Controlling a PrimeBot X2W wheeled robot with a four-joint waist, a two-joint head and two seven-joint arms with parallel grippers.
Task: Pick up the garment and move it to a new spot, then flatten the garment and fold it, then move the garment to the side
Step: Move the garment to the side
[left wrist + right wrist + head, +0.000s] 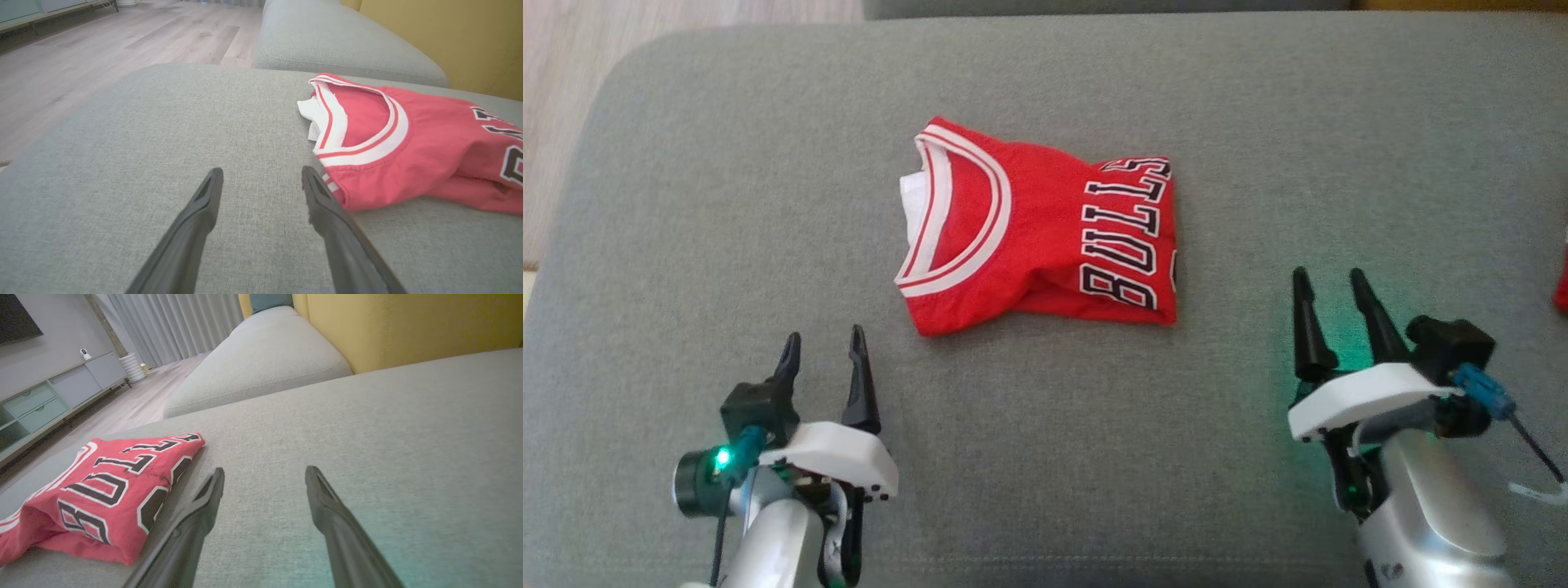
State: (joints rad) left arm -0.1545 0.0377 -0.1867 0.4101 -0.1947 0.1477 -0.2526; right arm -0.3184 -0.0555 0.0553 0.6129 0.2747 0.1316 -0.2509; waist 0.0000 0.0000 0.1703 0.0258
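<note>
Seen from the head view, the red jersey (1045,229) lies folded on the grey cushion (727,163), ahead of both grippers and between them. It sits forward and to the right of the left gripper (824,333), and forward and to the left of the right gripper (1329,272). Both grippers have their fingers spread wide, holding nothing and clear of the cloth. In the left wrist view, the left gripper (262,170) points across bare cushion, with the jersey's (408,163) white-trimmed collar near its right finger. In the right wrist view, the right gripper (265,469) is just as wide and empty. The jersey (102,486), lettering up, lies just beside its left finger.
</note>
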